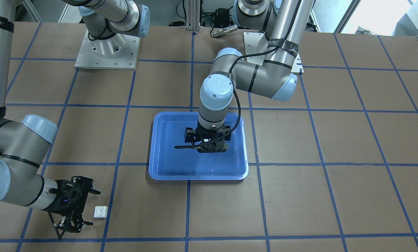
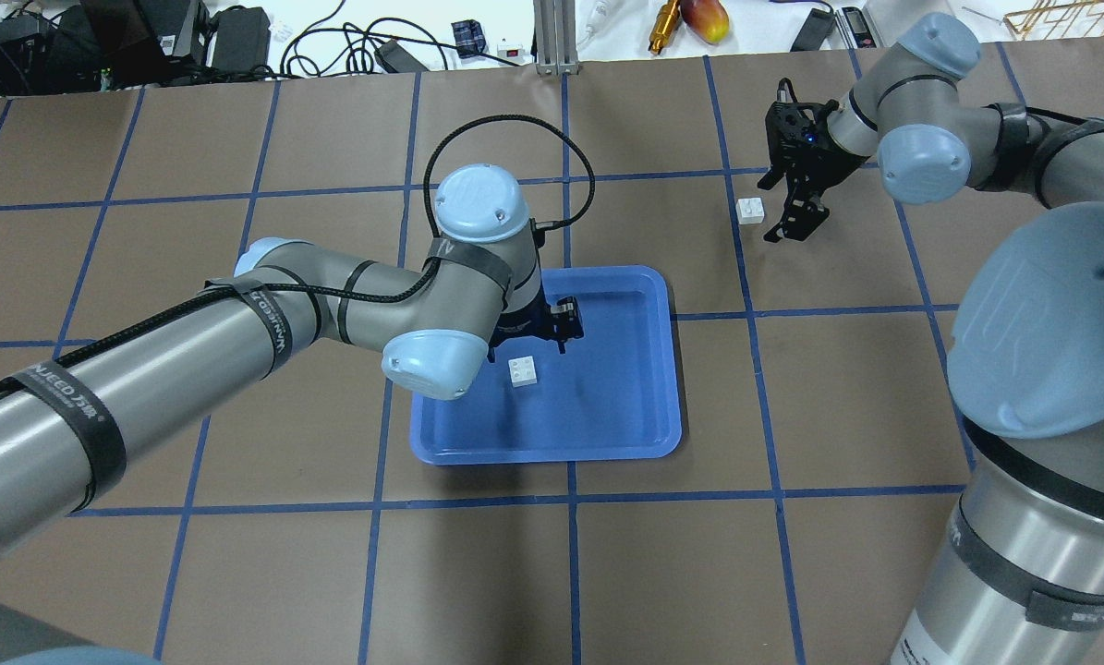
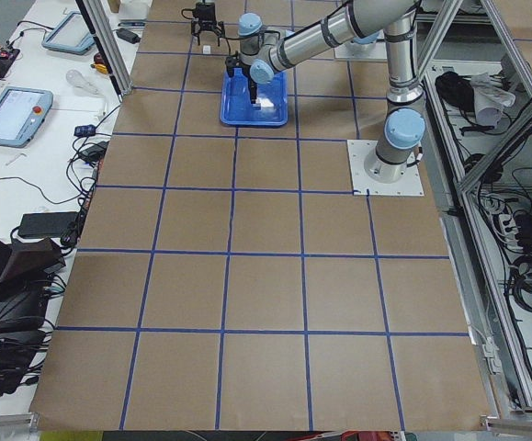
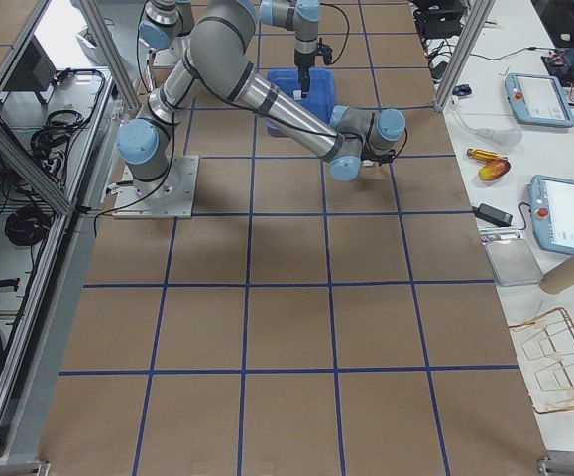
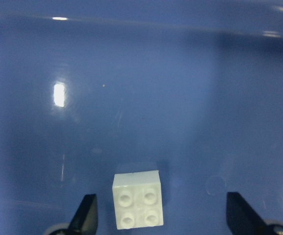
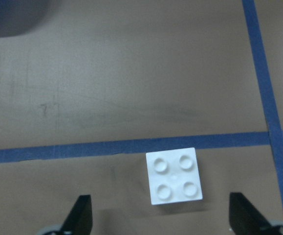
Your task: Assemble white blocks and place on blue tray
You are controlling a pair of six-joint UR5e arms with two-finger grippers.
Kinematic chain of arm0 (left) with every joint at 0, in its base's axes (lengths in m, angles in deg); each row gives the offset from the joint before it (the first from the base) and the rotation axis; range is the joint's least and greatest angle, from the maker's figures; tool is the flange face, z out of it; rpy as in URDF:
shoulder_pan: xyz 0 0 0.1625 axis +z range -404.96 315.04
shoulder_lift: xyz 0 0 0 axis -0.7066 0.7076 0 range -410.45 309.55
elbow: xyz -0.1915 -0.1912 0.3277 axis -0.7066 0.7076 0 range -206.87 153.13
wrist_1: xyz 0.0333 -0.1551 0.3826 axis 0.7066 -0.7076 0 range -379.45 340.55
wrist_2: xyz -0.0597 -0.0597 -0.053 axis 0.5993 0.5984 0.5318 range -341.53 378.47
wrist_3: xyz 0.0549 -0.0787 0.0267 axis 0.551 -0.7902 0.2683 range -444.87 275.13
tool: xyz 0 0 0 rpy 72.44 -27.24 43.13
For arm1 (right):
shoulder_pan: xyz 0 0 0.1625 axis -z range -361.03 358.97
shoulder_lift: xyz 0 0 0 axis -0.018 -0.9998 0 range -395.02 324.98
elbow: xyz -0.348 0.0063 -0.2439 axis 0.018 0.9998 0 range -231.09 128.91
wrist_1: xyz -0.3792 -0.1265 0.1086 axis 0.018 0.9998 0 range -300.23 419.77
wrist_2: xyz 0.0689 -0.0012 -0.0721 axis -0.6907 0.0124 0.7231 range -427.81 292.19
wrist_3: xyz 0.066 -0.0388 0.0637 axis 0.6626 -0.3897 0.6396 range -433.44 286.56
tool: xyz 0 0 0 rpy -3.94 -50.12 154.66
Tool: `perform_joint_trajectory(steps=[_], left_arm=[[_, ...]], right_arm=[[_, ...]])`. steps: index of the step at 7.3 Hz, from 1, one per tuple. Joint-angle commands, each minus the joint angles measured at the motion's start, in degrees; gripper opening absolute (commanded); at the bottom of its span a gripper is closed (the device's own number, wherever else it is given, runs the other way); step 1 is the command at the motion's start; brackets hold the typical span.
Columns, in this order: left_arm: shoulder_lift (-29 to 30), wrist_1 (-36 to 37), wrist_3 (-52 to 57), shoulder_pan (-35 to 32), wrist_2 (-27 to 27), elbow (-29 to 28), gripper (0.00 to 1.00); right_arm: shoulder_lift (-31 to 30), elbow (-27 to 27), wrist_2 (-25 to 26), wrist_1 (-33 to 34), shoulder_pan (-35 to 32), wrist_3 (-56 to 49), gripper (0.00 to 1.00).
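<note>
One white block (image 2: 522, 370) lies inside blue tray (image 2: 625, 416), the other block (image 2: 749, 211) outside.

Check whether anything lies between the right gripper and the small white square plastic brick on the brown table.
Nothing visible does. The right gripper stands open, and the small white square plastic brick lies just ahead of it on the brown table.
</note>
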Motion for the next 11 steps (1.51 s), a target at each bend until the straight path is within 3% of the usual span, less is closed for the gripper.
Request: perform_joint_trajectory(steps=[1, 2, 3, 4, 5, 6, 7, 8, 11], left_arm=[[-2.4, -4.0, 4.5, 6.1, 0.1, -0.3, 0.91], [-3.0, -4.4, 5.9, 6.6, 0.2, 0.3, 0.53], [-3.0, -4.7, 5.9, 6.6, 0.1, 0.7, 0.43], [-3.2, -7.8, 4.8, 6.5, 0.1, 2.0, 0.30], [-3.5, -7.5, 2.5, 6.5, 0.6, 2.7, 0.27], [-3.5, -7.0, 2.4, 6.9, 1.2, 2.5, 0.09], [-3.3, -6.3, 1.9, 7.3, 2.3, 2.3, 0.00], [-3.2, -6.2, 1.7, 7.3, 2.7, 2.3, 0.00], [-2.5, -3.9, -1.7, 7.3, 7.2, 2.2, 0.00]], right_arm=[[0.2, 0.0, -0.1, 0.1, 0.0, -0.3, 0.89], [0.6, 0.1, -0.1, 0.2, 0.0, -0.3, 0.86], [0.7, 0.1, -0.1, 0.2, 0.0, -0.2, 0.81], [0.6, 0.1, -0.1, 0.2, 0.0, -0.2, 0.64], [0.6, 0.1, -0.1, 0.2, 0.0, -0.3, 0.44], [0.5, 0.1, -0.1, 0.2, -0.1, -0.3, 0.35], [0.5, 0.1, -0.1, 0.2, -0.1, -0.1, 0.19], [0.3, 0.1, -0.1, 0.1, -0.1, 0.3, 0.01], [-1.7, 0.0, 0.1, -2.3, -0.2, 0.5, 0.00]])
